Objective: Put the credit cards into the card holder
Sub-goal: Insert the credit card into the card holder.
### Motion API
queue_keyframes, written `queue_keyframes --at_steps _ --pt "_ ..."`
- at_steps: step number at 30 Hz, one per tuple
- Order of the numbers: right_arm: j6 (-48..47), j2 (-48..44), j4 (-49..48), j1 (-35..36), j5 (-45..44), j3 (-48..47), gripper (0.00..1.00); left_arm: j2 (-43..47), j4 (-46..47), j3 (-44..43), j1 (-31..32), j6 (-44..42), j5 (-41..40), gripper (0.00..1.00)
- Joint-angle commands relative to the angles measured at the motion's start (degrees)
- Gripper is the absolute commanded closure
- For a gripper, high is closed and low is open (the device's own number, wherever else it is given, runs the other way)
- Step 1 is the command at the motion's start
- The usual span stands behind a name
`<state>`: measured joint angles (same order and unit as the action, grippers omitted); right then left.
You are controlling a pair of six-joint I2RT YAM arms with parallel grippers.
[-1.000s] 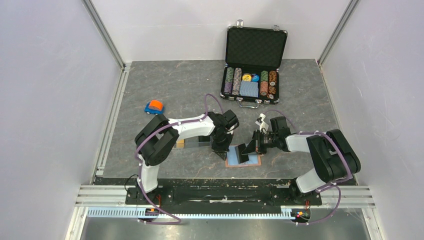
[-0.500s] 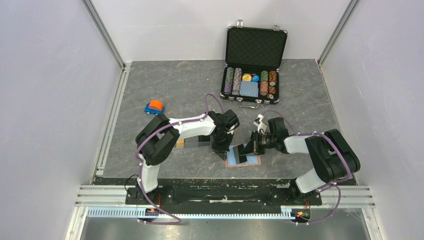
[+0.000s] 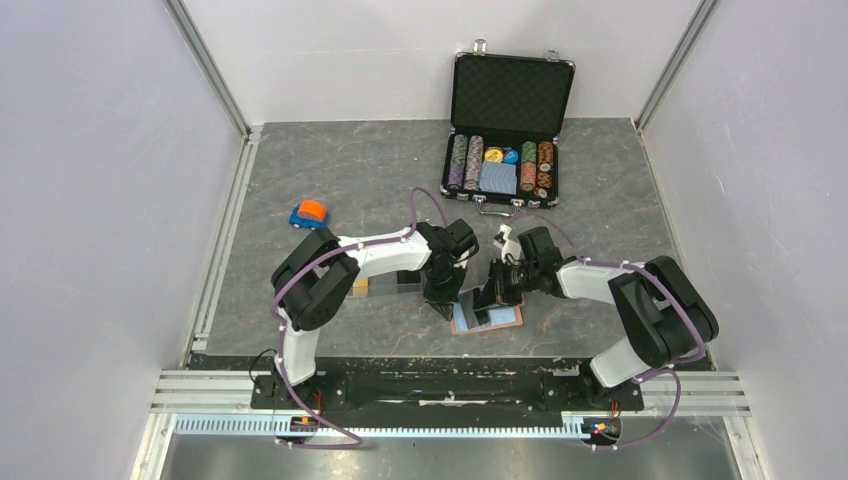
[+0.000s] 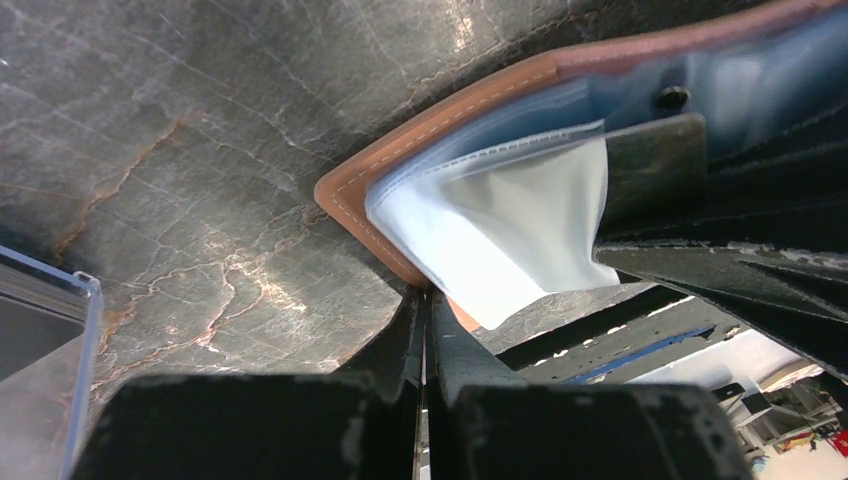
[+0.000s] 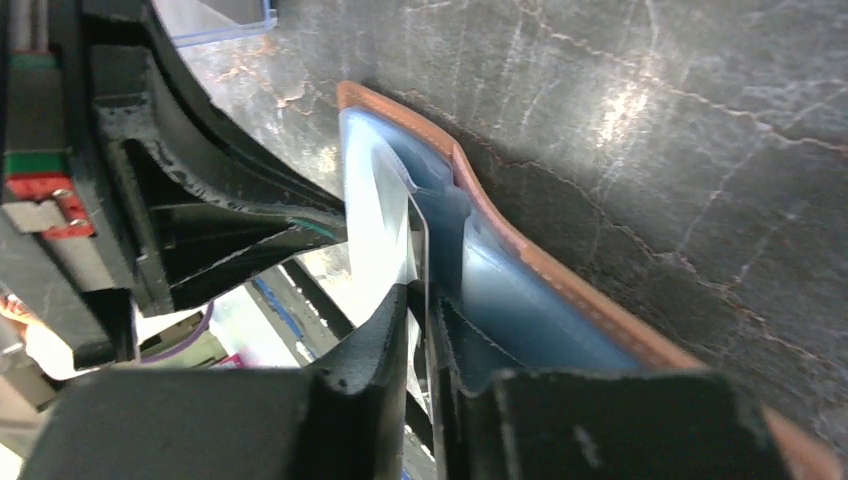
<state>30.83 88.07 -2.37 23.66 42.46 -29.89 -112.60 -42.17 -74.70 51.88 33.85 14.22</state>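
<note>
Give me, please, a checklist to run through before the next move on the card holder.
1. Card holder lies open: ok.
2. Left pincer shut at the holder's corner: ok.
3. Dark card stands between the fingers of the right pincer: ok.
4. Card firmly pinched: cannot tell.
5. Credit card in either pincer: ok, a dark one in the right.
6. Poker-chip case apart from both arms: ok.
</note>
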Motion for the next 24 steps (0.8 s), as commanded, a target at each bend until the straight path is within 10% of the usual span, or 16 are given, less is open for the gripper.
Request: queue_keyframes --at_steps 1,18,24 --pt "-7.0 -0.5 12.2 1.5 -8.6 -4.2 0.82 -2.1 2.8 -0.4 0.3 -3.0 -2.6 0.98" --pt "-14.4 -4.6 25.7 3.0 -17.2 -9.1 0.32 -2.4 3.2 -0.8 0.3 -2.9 -2.1 0.98" --pt "-14.0 -3.8 23.3 3.2 -14.7 -8.1 0.31 -3.0 3.2 -1.2 0.4 -2.9 -1.7 0.98"
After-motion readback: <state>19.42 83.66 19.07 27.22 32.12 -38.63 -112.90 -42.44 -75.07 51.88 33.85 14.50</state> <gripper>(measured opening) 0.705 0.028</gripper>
